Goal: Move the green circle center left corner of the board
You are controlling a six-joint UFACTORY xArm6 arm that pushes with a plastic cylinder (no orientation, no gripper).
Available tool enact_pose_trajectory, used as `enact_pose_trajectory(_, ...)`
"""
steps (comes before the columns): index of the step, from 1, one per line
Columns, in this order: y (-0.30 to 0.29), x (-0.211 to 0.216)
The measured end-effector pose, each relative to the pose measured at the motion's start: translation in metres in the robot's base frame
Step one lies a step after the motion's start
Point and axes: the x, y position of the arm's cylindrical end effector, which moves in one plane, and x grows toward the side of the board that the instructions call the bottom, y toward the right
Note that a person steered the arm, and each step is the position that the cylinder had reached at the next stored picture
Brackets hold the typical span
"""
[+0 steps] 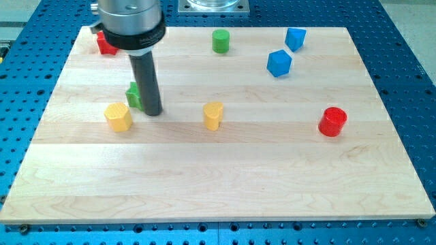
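The green circle (220,41), a short green cylinder, stands near the view's top, a little left of the middle of the wooden board (225,184). My tip (152,112) rests on the board in its left half, well down and left of the green circle. A second green block (132,95) sits just left of the rod and touches it or nearly so; the rod hides part of it, so I cannot make out its shape.
A yellow block (118,117) lies just left of my tip and another yellow block (213,116) to its right. A red block (105,45) sits at the top left, partly behind the arm. Two blue blocks (295,39) (278,63) are at the top right, and a red cylinder (332,122) at the right.
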Motion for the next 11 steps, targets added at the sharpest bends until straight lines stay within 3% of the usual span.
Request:
enact_pose_trajectory(1, 0.001, -0.038)
enact_pose_trajectory(2, -0.049, -0.035)
enact_pose_trajectory(4, -0.019, -0.067)
enact_pose_trajectory(5, -0.051, -0.075)
enact_pose_trajectory(6, -0.113, -0.025)
enact_pose_trajectory(7, -0.109, -0.008)
enact_pose_trajectory(11, -0.103, -0.019)
